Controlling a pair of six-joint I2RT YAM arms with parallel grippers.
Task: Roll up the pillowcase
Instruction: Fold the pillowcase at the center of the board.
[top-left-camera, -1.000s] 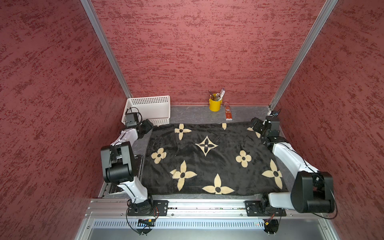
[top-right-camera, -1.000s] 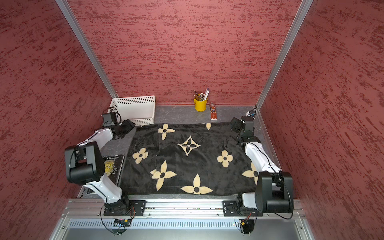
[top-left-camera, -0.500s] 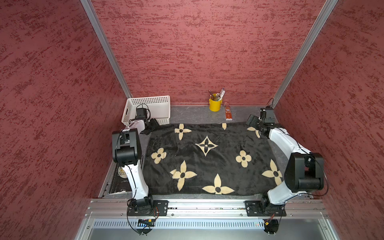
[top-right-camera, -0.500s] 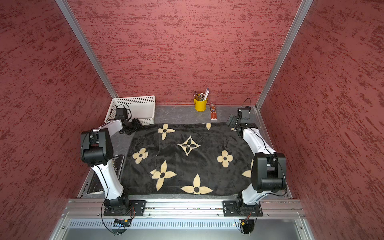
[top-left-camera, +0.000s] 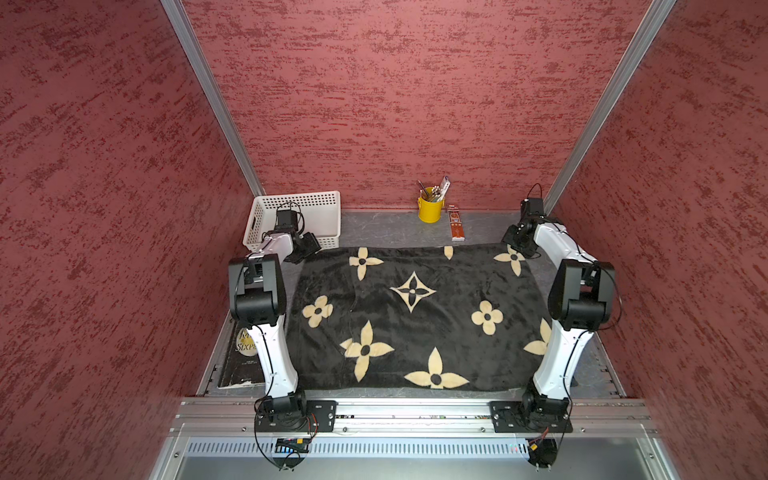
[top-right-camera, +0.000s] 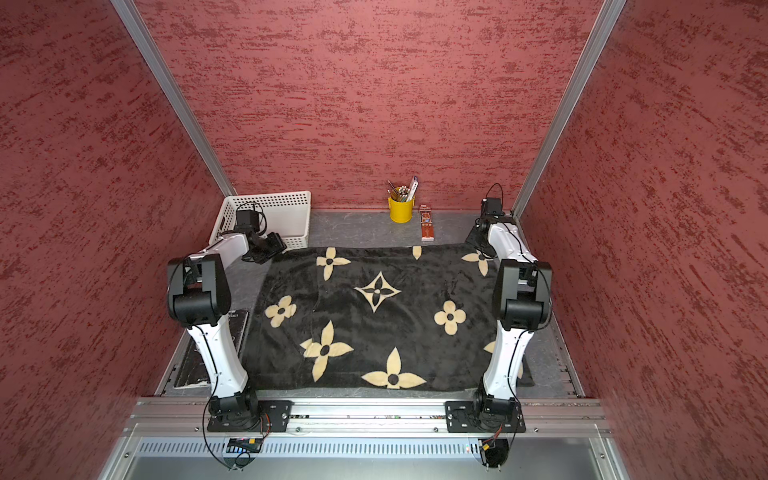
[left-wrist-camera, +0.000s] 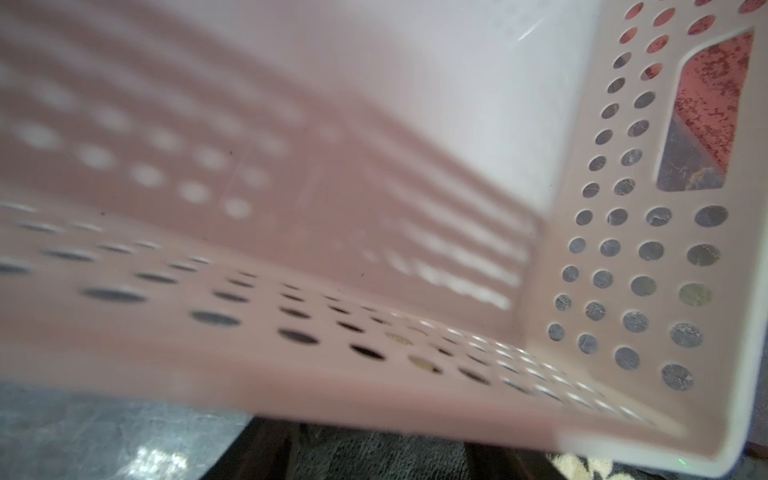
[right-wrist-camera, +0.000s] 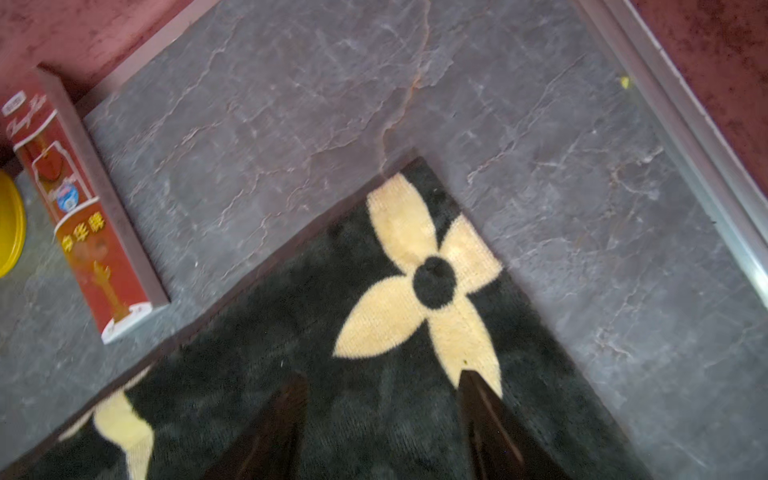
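The pillowcase (top-left-camera: 415, 316) (top-right-camera: 374, 316) is a black plush cloth with cream flowers and a star, lying flat over most of the table in both top views. My left gripper (top-left-camera: 309, 247) (top-right-camera: 270, 247) is at its far left corner, close against the white basket. In the left wrist view its dark fingers (left-wrist-camera: 266, 449) stand apart over black plush (left-wrist-camera: 374, 457). My right gripper (top-left-camera: 515, 243) (top-right-camera: 478, 243) is at the far right corner. In the right wrist view it (right-wrist-camera: 384, 415) is open, fingertips (right-wrist-camera: 478, 411) low over the cloth by a cream flower (right-wrist-camera: 432, 282).
A white perforated basket (top-left-camera: 299, 208) (left-wrist-camera: 623, 249) stands at the far left corner. A yellow pencil cup (top-left-camera: 431, 208) (right-wrist-camera: 8, 224) and a red box (top-left-camera: 456, 226) (right-wrist-camera: 83, 208) sit by the back wall. A dark book (top-left-camera: 241, 353) lies left of the cloth.
Both arms have reached farther back, elbows lowered. The left gripper has moved to the far left corner by the basket, and the right gripper to the far right corner.
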